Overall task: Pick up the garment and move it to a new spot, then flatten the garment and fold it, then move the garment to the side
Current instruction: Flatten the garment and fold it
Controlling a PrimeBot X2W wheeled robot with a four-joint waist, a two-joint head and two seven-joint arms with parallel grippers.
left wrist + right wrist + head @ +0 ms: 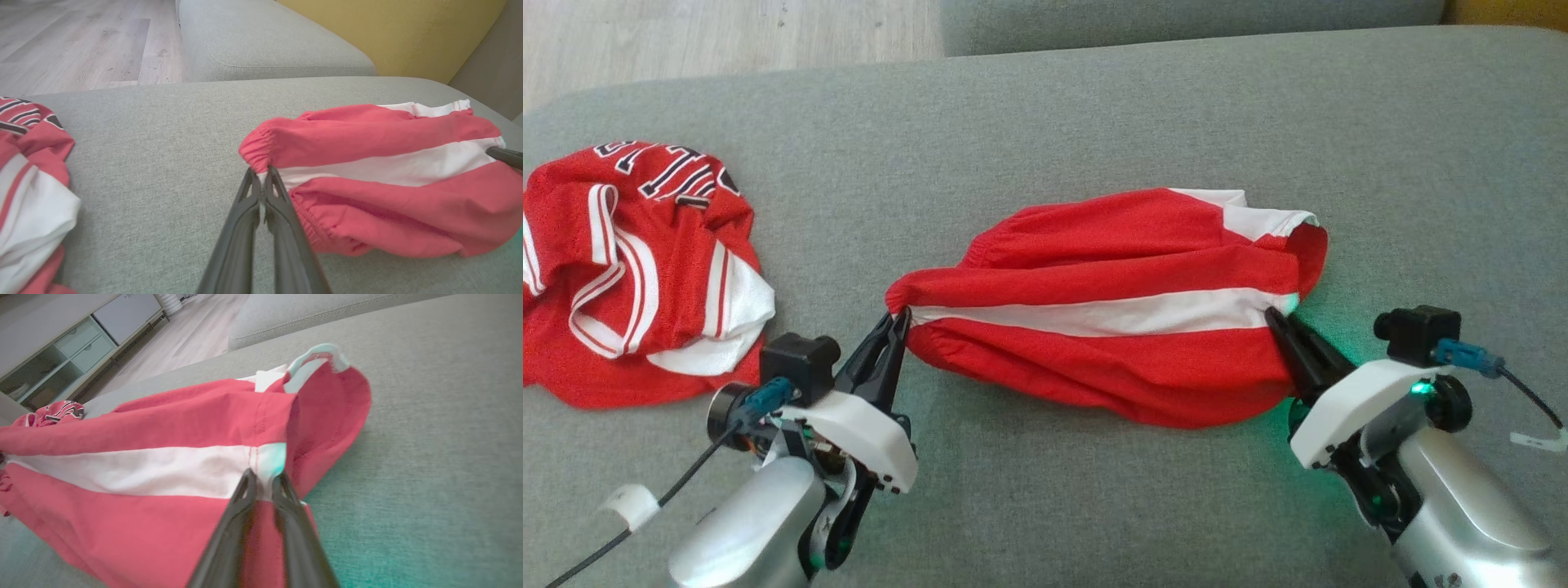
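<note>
Grey sofa (pixel 1094 106), red-white garment (pixel 1111 269)

Garment (pixel 1111 302) on cushion (pixel 1094 114), jersey (pixel 637 269) well apart at left

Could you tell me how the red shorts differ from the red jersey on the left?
The shorts are pinched at both ends by the left pincer and right pincer; the jersey lies untouched. The shorts are stretched out long; the jersey is crumpled. The shorts carry one broad white band; the jersey has thin stripes and black lettering. Both are red and white, on the grey cushion.
</note>
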